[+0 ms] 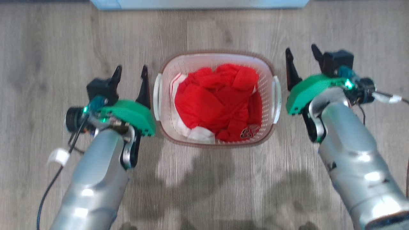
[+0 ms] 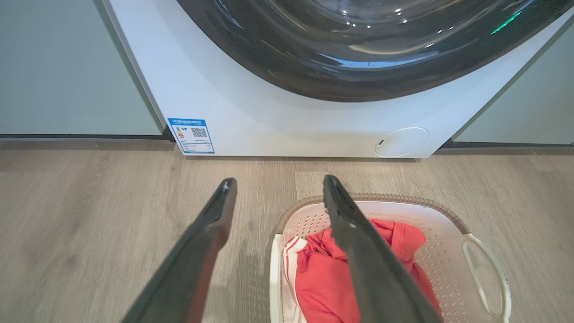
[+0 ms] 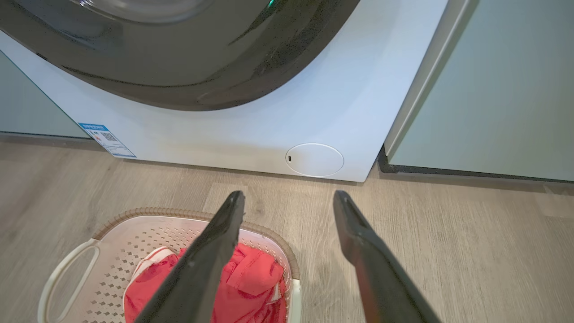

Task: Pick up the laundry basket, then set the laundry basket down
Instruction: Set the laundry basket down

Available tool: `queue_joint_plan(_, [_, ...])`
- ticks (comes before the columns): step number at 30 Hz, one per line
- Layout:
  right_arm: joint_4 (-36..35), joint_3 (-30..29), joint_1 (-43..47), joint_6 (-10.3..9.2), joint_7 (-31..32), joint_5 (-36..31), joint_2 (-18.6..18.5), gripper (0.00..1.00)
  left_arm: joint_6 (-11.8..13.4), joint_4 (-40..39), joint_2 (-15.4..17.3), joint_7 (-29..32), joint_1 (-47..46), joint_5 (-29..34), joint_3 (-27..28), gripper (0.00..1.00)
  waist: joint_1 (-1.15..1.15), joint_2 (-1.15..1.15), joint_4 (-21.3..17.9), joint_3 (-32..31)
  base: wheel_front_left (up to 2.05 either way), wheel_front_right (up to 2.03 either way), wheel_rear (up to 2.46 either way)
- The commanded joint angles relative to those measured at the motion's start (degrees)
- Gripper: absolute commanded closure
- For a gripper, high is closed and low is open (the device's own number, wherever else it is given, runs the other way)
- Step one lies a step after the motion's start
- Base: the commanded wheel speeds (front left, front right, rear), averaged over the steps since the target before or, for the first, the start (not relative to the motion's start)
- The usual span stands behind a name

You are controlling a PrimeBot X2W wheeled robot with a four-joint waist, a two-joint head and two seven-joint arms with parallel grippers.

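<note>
Basket (image 1: 217,53): between your arms, long axis left-right.
Left end effector (image 1: 131,72): apart, just beside it, marginally nearer.
Right end effector (image 1: 301,49): apart, a little off.

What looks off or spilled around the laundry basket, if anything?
Nothing stands out. The laundry basket sits upright on the wood floor, with the red clothes all inside and none spilled. The left gripper and right gripper flank it, both open and holding nothing.
</note>
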Motion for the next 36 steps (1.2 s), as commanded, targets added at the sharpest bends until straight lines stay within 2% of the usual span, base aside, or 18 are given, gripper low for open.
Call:
queue_joint_plan(1, [-2.99,0.4,2.8,0.4,-0.77,-0.47,1.19,0.0,0.01,-3.09,1.53,-0.56,2.02,1.66,3.15,0.0,0.0,0.0,-0.54,-4.19,0.0,0.0,0.0])
queue_joint_plan(5, [-9.27,-0.33,8.79,0.4,-0.77,-0.18,1.19,0.0,-0.76,-9.15,1.04,-0.56,8.73,6.08,8.14,0.0,0.0,0.0,-0.97,-8.59,0.0,0.0,0.0])
queue_joint_plan(15, [-18.95,-1.19,19.41,0.4,-0.77,-0.76,1.19,0.0,-2.18,-17.81,0.02,-0.56,19.08,11.22,14.24,0.0,0.0,0.0,-1.56,-16.02,0.0,0.0,0.0])
queue_joint_plan(24, [-25.94,-1.62,27.52,0.4,-0.77,-1.23,1.19,0.0,-2.51,-23.66,-0.76,-0.56,28.41,13.1,17.75,0.0,0.0,0.0,-1.7,-21.24,0.0,0.0,0.0])
queue_joint_plan(36, [-32.48,-2.76,35.38,0.4,-0.77,-1.45,1.19,0.0,-2.31,-28.11,-1.28,-0.56,35.23,14.46,18.95,0.0,0.0,0.0,-2.0,-25.74,0.0,0.0,0.0])
